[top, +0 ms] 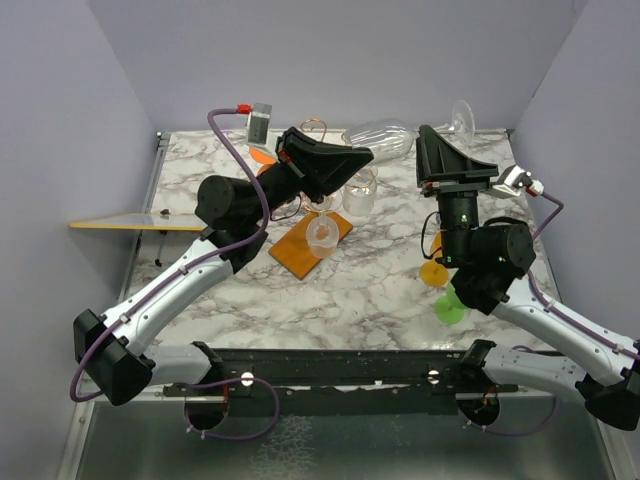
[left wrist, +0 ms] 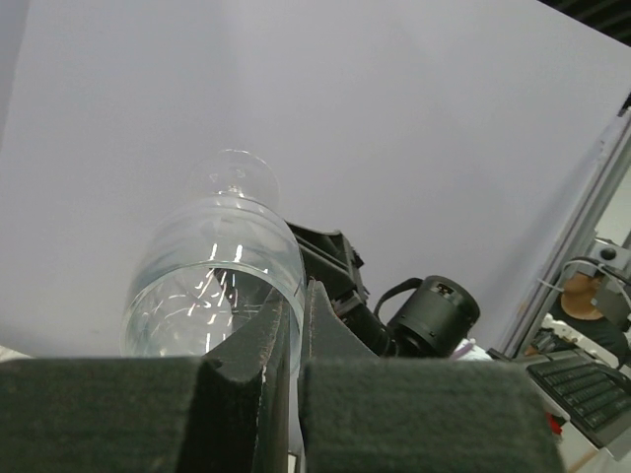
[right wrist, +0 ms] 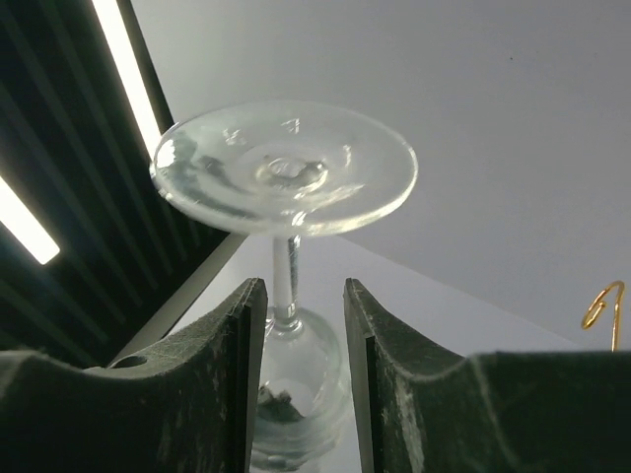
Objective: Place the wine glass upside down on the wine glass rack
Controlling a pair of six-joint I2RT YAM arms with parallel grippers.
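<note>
Wine glass rack [top: 295,255] wire mostly hidden behind left arm [top: 235,215], base sits below left gripper [left wrist: 296,305], which pinches wine glass [top: 385,133] bowl rim; right gripper [right wrist: 304,288] fingers apart straddling stem, contact unclear.

1. A marble table [top: 380,290] fills the middle of the top view.
2. A yellow board [top: 120,222] juts in at the left edge.
3. A clear wine glass hangs upside down at upper centre.
4. An orange disc [top: 435,272] and a green disc [top: 450,306] lie right of centre, the green one just below the orange.
</note>
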